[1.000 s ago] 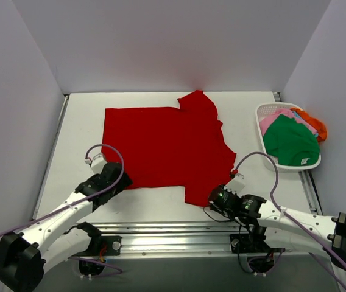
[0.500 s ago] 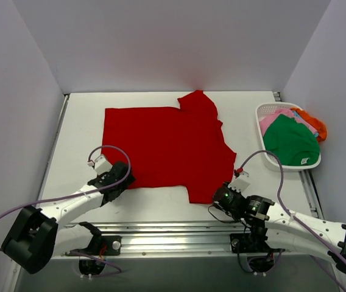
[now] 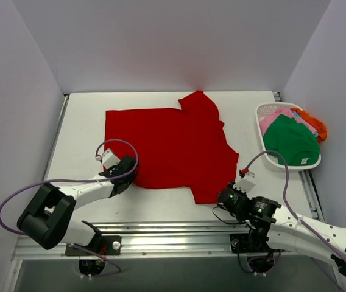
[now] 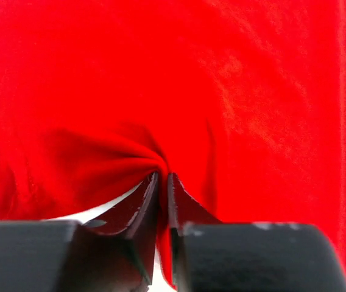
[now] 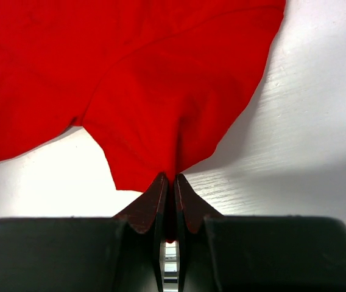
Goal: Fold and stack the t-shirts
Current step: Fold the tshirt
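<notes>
We see the red t-shirt [image 3: 170,146] spread flat in the middle of the white table [image 3: 78,128], with one sleeve pointing to the top of the frame. The left gripper [image 4: 161,185] has its fingers clamped on the lower left hem, and the cloth puckers there. The right gripper [image 5: 168,185] pinches the lower right corner in the same way. At the right edge, a white basket [image 3: 260,115] holds the green t-shirt [image 3: 290,143], the pink t-shirt [image 3: 270,120] and the orange t-shirt [image 3: 314,125].

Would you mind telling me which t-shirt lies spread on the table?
The red t-shirt; the green shirt, pink shirt and orange shirt sit bunched in the white basket.
</notes>
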